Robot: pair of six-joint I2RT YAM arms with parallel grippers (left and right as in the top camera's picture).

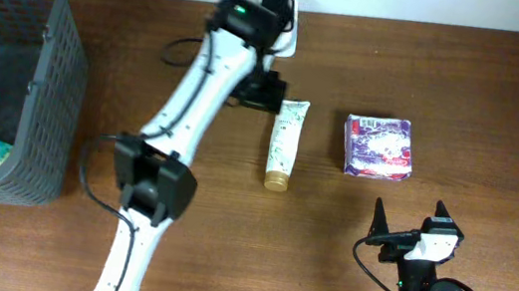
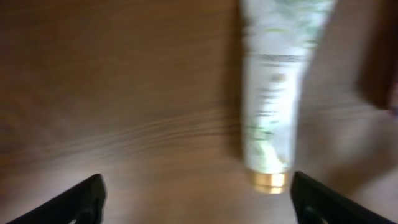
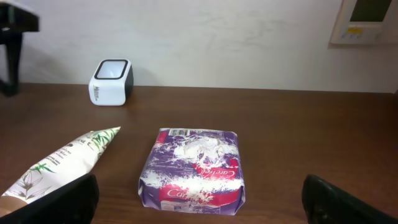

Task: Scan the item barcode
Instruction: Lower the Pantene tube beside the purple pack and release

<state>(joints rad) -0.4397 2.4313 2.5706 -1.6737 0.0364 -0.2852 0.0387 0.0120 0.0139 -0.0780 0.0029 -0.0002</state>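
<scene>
nearest the rig, the right gripper [image 1: 409,214] is held wide apart and empty, well above the table [image 1: 508,88]. just beyond it, a purple pack [image 1: 378,146] and a white tube [image 1: 285,141] are laid flat, near each other but apart. the tube's gold cap is turned toward the near edge. the left gripper [image 2: 198,190] is spread wide with nothing between its fingers, just beside the tube's crimped far end.

the tube is judged to be the item in hand, though whether it is about to be taken or is done with cannot be told. if it is to be taken, the jaws should be centred first, since the tube is seen off toward the right finger. the firm body should be pinched rather than the crimp, and the printed code should be turned to the scanner [image 3: 111,81] and held steady. the scanner is set farther back, at the table's far edge.

the surface is smooth dark wood, so the round tube may be nudged aside. a grey basket [image 1: 56,89] with packets is placed at the left. behind, a white wall [image 3: 217,37] with a pale panel [image 3: 367,22] is seen.
</scene>
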